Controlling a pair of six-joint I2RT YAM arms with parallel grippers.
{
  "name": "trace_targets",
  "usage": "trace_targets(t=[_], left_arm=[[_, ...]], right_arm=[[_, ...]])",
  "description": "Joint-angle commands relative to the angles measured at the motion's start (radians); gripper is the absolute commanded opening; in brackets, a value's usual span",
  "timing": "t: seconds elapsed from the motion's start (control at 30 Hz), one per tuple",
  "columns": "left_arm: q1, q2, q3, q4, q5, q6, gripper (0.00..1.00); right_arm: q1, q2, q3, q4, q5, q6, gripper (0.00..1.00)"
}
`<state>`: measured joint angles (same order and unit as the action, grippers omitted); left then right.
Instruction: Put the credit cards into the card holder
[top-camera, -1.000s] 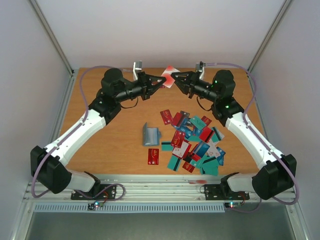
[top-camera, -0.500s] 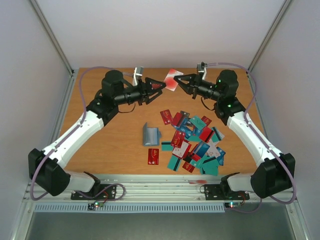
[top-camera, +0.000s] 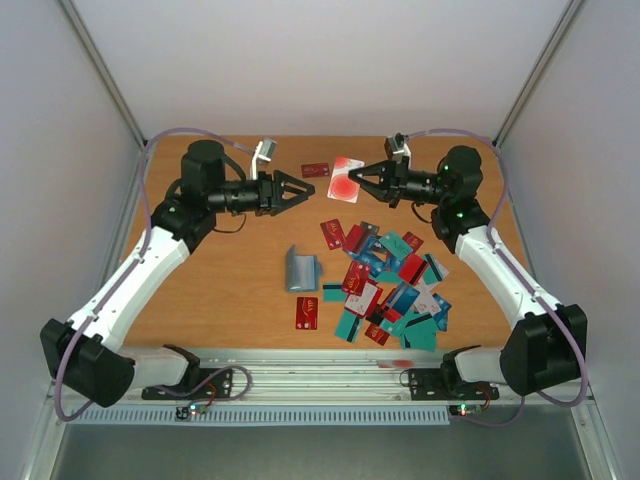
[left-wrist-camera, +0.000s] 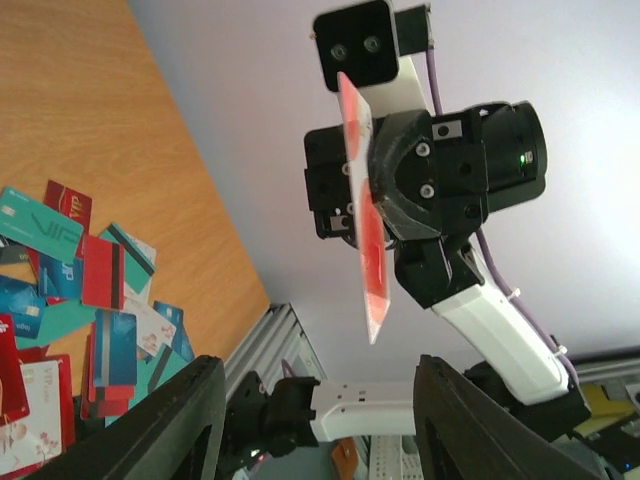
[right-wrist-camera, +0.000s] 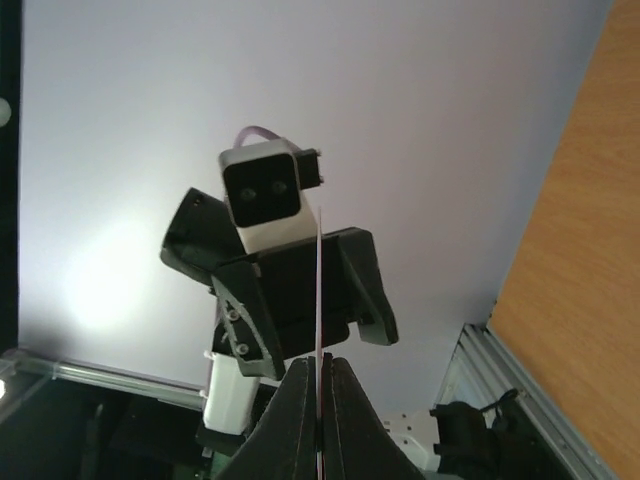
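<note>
My right gripper (top-camera: 353, 178) is shut on a red and white credit card (top-camera: 347, 181), held in the air over the back of the table. The right wrist view shows this card (right-wrist-camera: 319, 290) edge-on between the closed fingers. My left gripper (top-camera: 309, 187) faces it from the left, open and a short way off, with nothing in it. From the left wrist the card (left-wrist-camera: 367, 235) hangs ahead, beyond the spread fingers (left-wrist-camera: 175, 415). Several credit cards (top-camera: 388, 282) lie in a pile at the right. The greyish-blue card holder (top-camera: 301, 268) sits mid-table, partly folded.
One red card (top-camera: 307, 313) lies alone near the front edge, below the holder. Another small red card (top-camera: 315, 169) lies at the back between the grippers. The table's metal rail (top-camera: 320, 365) runs along the near edge, with grey walls on both sides.
The left gripper has opened, let go of the red and white card and drawn back to the left. The right gripper has closed on that card and now holds it alone.
</note>
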<state>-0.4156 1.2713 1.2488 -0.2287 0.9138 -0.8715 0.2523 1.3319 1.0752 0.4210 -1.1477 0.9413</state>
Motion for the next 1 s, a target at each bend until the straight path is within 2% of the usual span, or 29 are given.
trace_targets(t=[0.0,0.1,0.2,0.37,0.57,0.83,0.97], left_arm=[[-0.002,0.038,0.047,-0.179,0.031,0.137,0.51],[-0.018,0.063,0.104,-0.453,-0.117,0.359,0.44],[-0.034,0.096,0.101,-0.586,-0.228,0.465,0.35],[-0.113,0.16,0.071,-0.65,-0.331,0.534,0.32],[-0.206,0.333,0.151,-0.765,-0.522,0.558,0.29],[-0.239,0.462,0.186,-0.747,-0.58,0.511,0.29],[-0.251,0.538,0.243,-0.799,-0.675,0.493,0.28]], right_arm=[[0.001,-0.033,0.028,-0.314,-0.001,-0.227,0.01],[0.015,-0.035,0.125,-0.806,0.108,-0.536,0.01],[0.039,-0.024,0.159,-1.003,0.17,-0.67,0.01],[0.075,-0.008,0.148,-1.146,0.271,-0.774,0.01],[0.088,0.046,0.15,-1.266,0.4,-0.836,0.01],[0.091,0.091,0.15,-1.295,0.407,-0.87,0.01],[0.092,0.102,0.155,-1.314,0.413,-0.893,0.01]])
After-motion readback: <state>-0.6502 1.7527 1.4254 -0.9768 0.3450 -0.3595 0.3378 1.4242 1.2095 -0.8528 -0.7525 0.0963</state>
